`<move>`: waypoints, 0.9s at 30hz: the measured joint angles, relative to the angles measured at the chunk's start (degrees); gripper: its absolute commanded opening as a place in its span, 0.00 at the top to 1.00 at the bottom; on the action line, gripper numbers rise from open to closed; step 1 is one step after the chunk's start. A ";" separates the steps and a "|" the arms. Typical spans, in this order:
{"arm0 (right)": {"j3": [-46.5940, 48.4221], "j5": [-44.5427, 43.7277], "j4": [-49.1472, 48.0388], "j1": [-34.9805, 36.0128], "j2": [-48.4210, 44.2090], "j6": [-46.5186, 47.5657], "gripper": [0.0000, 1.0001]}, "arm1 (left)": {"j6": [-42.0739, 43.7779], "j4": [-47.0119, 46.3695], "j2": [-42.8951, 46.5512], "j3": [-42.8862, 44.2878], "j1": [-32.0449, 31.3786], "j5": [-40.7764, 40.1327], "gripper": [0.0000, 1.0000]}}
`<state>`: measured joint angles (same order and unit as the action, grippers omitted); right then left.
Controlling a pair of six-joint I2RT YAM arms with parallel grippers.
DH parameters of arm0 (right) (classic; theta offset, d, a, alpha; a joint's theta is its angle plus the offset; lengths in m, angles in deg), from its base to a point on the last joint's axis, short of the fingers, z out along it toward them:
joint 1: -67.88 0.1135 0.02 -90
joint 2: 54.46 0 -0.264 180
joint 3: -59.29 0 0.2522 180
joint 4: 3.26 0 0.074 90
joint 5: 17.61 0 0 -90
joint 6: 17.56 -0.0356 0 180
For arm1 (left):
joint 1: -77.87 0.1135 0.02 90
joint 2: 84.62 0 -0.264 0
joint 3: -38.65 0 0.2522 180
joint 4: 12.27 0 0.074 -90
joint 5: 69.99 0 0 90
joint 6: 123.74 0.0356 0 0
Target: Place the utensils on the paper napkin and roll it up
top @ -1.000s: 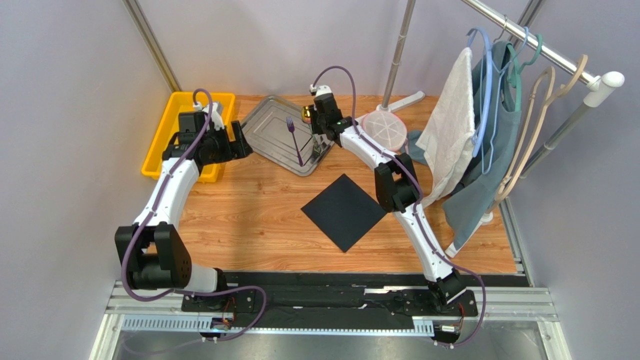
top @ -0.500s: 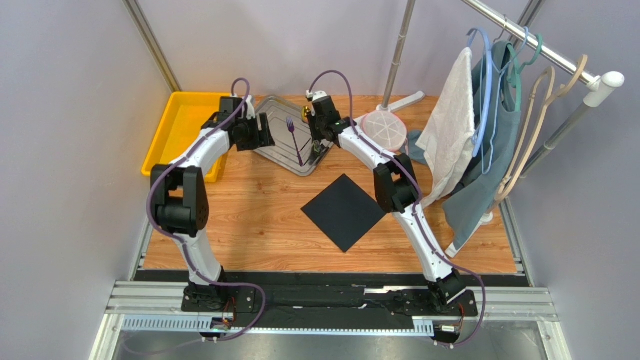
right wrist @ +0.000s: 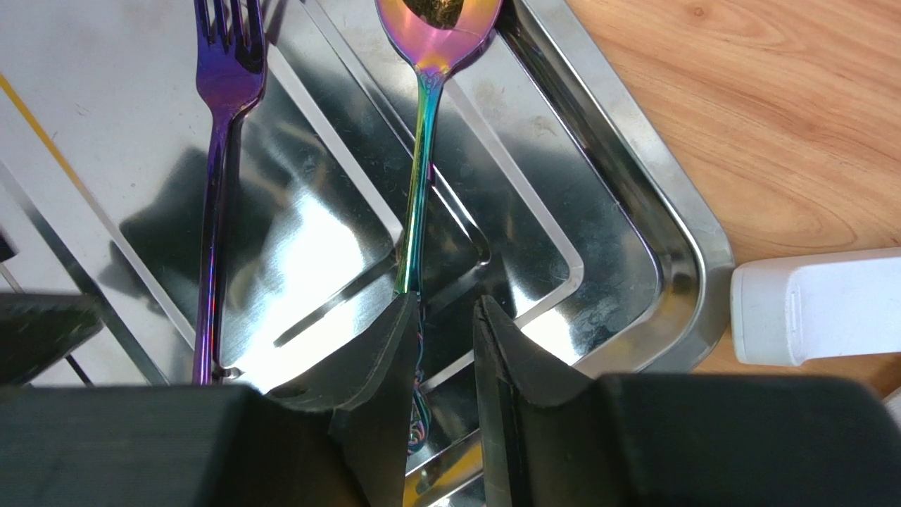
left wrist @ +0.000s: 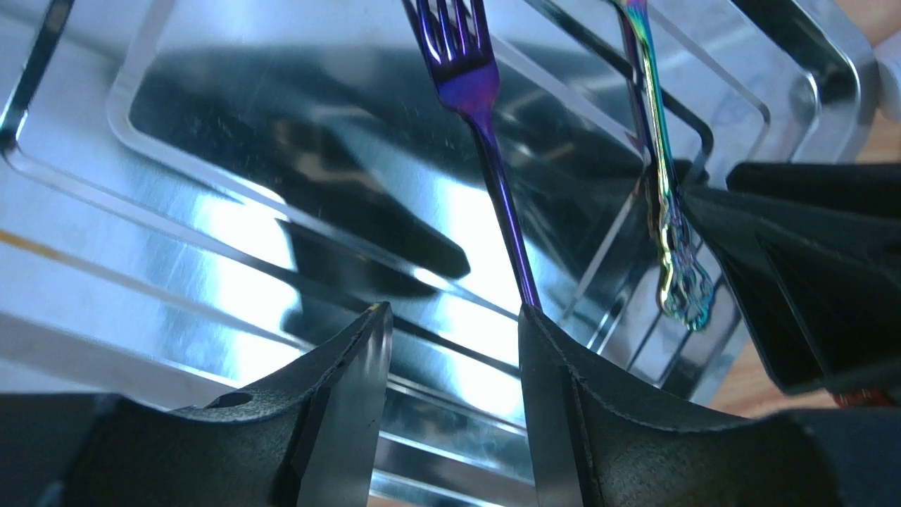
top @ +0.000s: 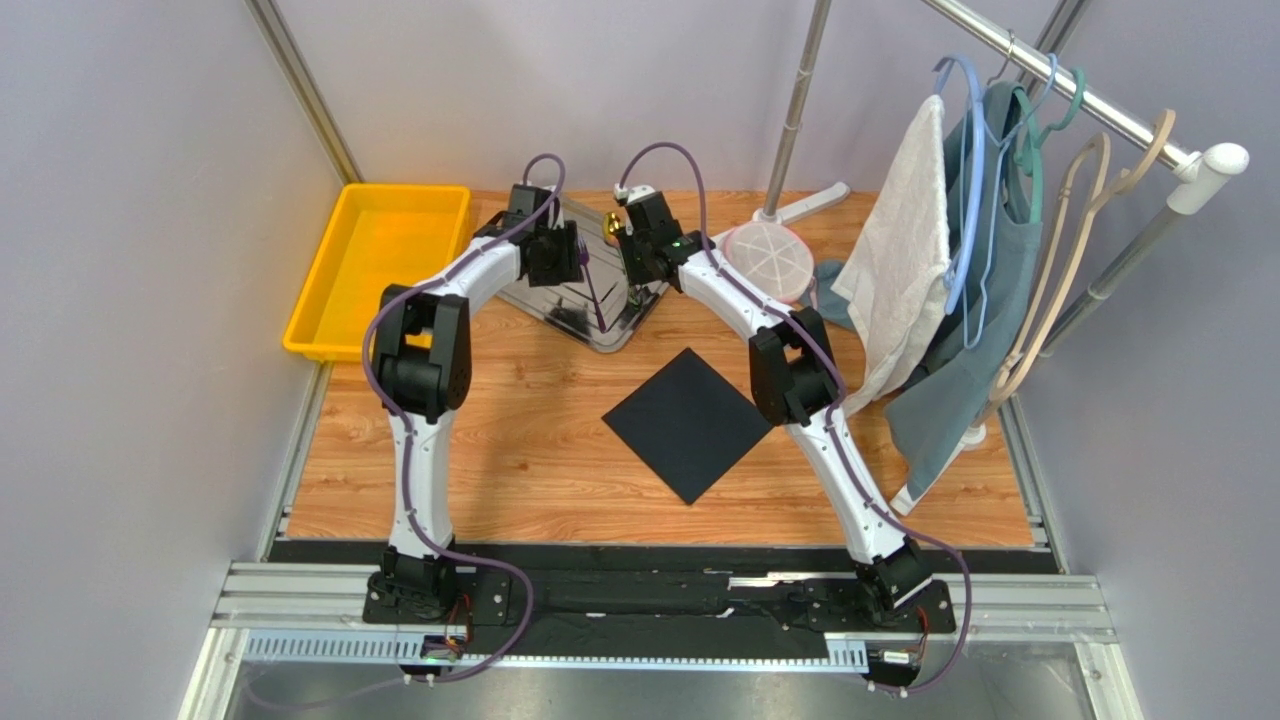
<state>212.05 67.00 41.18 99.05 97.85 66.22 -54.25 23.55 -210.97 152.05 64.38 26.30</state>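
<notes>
The purple fork [left wrist: 486,116] and the spoon [right wrist: 421,180], with its gold bowl and greenish handle, lie side by side in the grey metal tray [left wrist: 264,127]. My left gripper [left wrist: 453,349] is open just above the tray, and the fork's handle runs under its right fingertip [left wrist: 545,349]. My right gripper [right wrist: 442,338] is open by a narrow gap, with the end of the spoon handle in that gap beside its left finger. From above, both grippers hover over the tray [top: 559,312], left [top: 553,252] and right [top: 643,248]. The black napkin [top: 688,423] lies flat on the wood.
A yellow bin [top: 368,263] sits left of the tray. A white round disc [top: 769,255] and a pole stand lie to its right. A rack with hangers, a white towel [top: 902,255] and grey cloth fills the right side. A white object [right wrist: 814,306] sits by the tray's corner.
My left arm has swung right from over the yellow bin to the tray and now hovers at the fork. My right gripper has stayed over the spoon.
</notes>
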 measured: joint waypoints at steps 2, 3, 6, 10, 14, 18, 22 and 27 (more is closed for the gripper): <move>0.00 0.11 0.00 -0.11 0.00 -0.07 0.70 | 0.00 0.04 -1.68 2.01 -0.39 -0.98 0.45; 0.00 0.15 0.00 -0.15 0.00 -0.20 0.70 | 0.00 0.13 -2.45 3.02 -0.57 -1.60 0.45; -0.15 0.39 -0.04 -0.48 0.00 -0.61 0.70 | 0.02 0.83 -5.22 7.19 -1.42 -3.41 0.47; -1.84 0.52 -1.07 -1.05 -0.15 -1.14 0.70 | -0.02 3.13 -9.31 13.86 -2.82 -4.81 0.52; -4.61 1.31 -3.54 -1.38 -1.44 -1.51 0.69 | -0.22 7.28 -14.34 22.12 -3.56 -6.03 0.55; -5.29 1.42 -4.22 -1.40 -1.66 -1.53 0.70 | -0.28 11.78 -16.57 25.92 -4.17 -7.65 0.61; -6.29 1.44 -4.83 -1.51 -2.21 -1.53 0.69 | -0.92 14.84 -17.75 28.04 -4.44 -9.49 0.63; -6.97 2.51 -4.85 -1.64 -2.71 -1.68 0.65 | -1.81 16.06 -17.75 28.11 -4.42 -10.58 0.84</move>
<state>205.08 69.51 36.33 97.42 95.14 64.54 -56.07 39.62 -228.72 180.15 59.96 15.72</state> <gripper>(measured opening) 0.328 0.289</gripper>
